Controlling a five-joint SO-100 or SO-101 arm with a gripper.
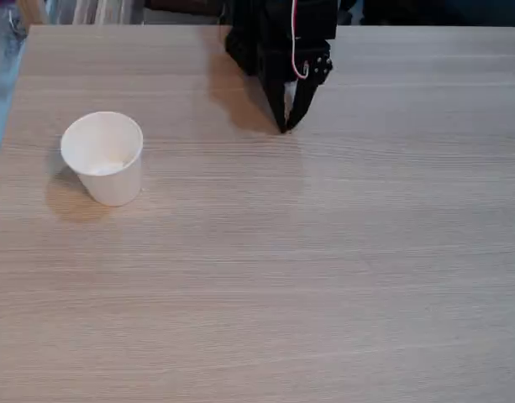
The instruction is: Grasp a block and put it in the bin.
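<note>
Fixed view, near to far: front part of the light wood-grain tabletop (324, 294) is bare laminate. Mid-left stands the white paper cup (103, 158), upright, rolled rim facing the camera a bit, small shadow to its left. Inside it there's a pale patch near the bottom; it may be the block, but white on white, I can't tell. Further back, top centre, my black arm hangs down from the far edge, pink wire running along it. My fingers (284, 126) point down, tips pressed together into one point, at or just above the tabletop, nothing visible between them. They sit well apart from the cup, to its right and behind it. Arm's shadow falls on the wood to its left.
</note>
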